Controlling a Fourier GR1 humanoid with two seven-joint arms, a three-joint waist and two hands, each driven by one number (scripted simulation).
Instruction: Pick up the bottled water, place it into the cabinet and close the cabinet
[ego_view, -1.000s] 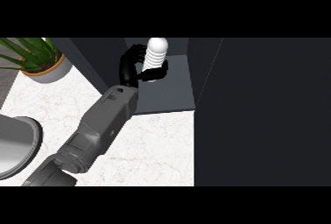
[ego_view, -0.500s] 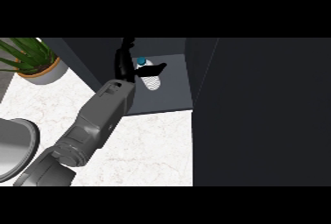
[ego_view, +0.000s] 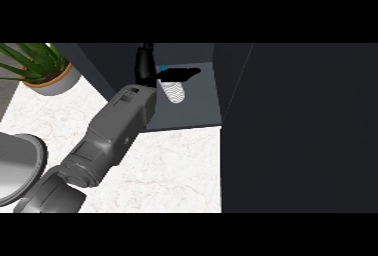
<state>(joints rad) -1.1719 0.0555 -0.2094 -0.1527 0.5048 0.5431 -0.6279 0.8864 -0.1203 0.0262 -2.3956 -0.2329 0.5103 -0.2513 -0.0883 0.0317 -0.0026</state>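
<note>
Now that your left hand (ego_view: 151, 70) has let go of the ribbed clear water bottle (ego_view: 174, 91) inside the dark cabinet (ego_view: 193, 107), set it upright before backing out.

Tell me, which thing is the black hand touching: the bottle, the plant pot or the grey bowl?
The bottle inside the cabinet; the left hand covers its top.

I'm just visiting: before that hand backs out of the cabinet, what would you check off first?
1. Bottled water is inside the cabinet: ok.
2. Bottle standing on the cabinet floor: cannot tell; it looks tilted.
3. Left hand fingers clear of the bottle: not ok, a finger lies across its top.
4. Cabinet door out of the arm's path: ok, it stands open at the right.
5. Right hand ready for the door: cannot tell, it is out of view.
</note>
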